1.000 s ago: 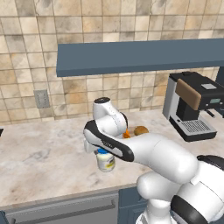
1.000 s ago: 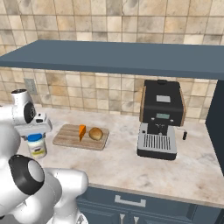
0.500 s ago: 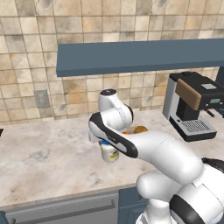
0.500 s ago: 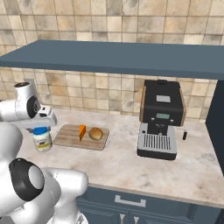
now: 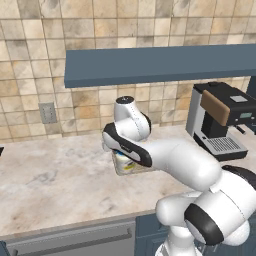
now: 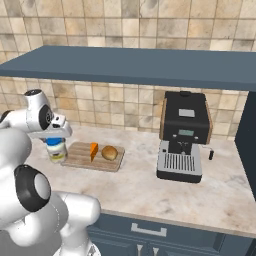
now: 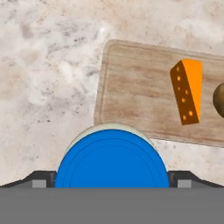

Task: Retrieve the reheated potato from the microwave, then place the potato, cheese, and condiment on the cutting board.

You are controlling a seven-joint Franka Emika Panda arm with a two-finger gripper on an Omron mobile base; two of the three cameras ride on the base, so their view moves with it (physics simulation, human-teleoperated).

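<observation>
The condiment (image 7: 113, 159), a white jar with a blue lid, sits between my fingertips. My gripper (image 7: 112, 180) is shut on it, the jaws wide and against the lid's sides. In the right base view the gripper (image 6: 55, 141) holds the condiment (image 6: 56, 151) just left of the cutting board (image 6: 80, 157). Whether the jar touches the counter I cannot tell. The orange cheese (image 6: 93, 150) and the golden-brown potato (image 6: 109, 153) lie on the board. From the hand, the cutting board (image 7: 135, 96) carries the cheese (image 7: 187, 91) and the potato (image 7: 218, 99). The arm partly hides the condiment (image 5: 124, 164). The microwave is out of view.
A black and silver coffee machine (image 6: 182, 137) stands on the counter right of the board, also seen as the coffee machine (image 5: 220, 122). A blue shelf (image 6: 135, 65) runs overhead. Marbled counter (image 5: 55, 175) stretches to the left of the jar.
The jar has travelled with my gripper to the right and farther back, toward the board's left edge. Board, cheese, potato and coffee machine have stayed put.
</observation>
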